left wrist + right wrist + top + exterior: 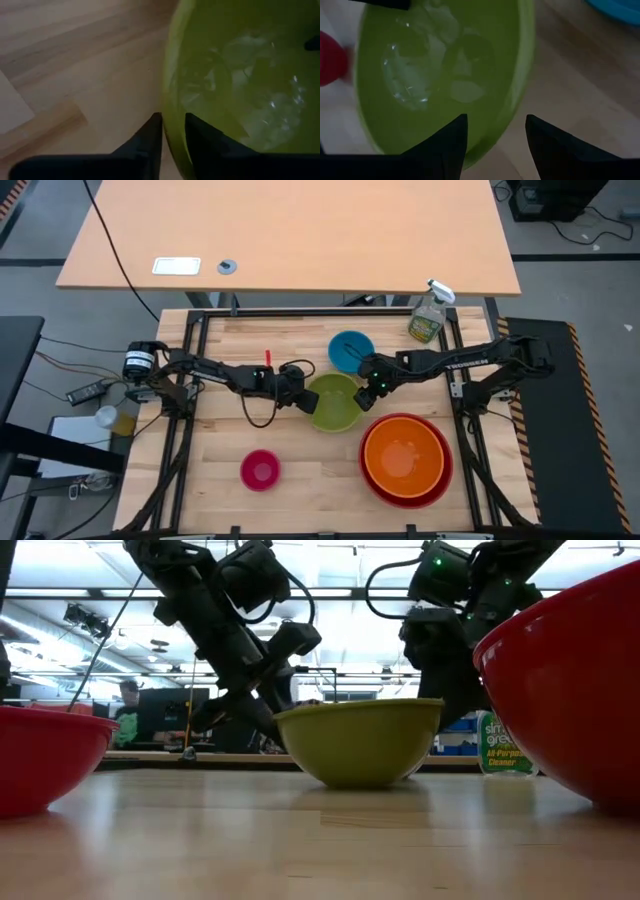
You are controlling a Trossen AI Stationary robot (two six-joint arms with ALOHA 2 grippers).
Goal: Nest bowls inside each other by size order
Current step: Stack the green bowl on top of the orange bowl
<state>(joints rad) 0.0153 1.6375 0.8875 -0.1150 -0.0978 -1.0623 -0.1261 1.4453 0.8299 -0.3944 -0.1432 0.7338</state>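
**Two Grippers Meet at the Green Bowl's Rim**

While the orange bowl (402, 457) already sits nested inside the red bowl (437, 480) at the table's near right, the green bowl (335, 402) stands on its own base at mid-table with a gripper at either side. The left gripper (172, 131) has its fingers drawn narrow, one outside and one inside the wall, pinching the rim on the bowl's left edge. The right gripper (496, 132) straddles the opposite rim with its fingers wide apart, one over the bowl's inside and one over the wood, gripping nothing. The bowl thus lies between the two arms, and the nested pair lies toward the right arm's side, just beside the green bowl. By this reading the green bowl goes next into the orange one, and the move turns on carrying it rightward and toward the near edge; a one-sided rim pinch could let it tilt. The blue bowl (351, 351) waits just behind, the pink bowl (260, 470) well apart at the near left, and a spray bottle (430, 315) stands at the far right corner.
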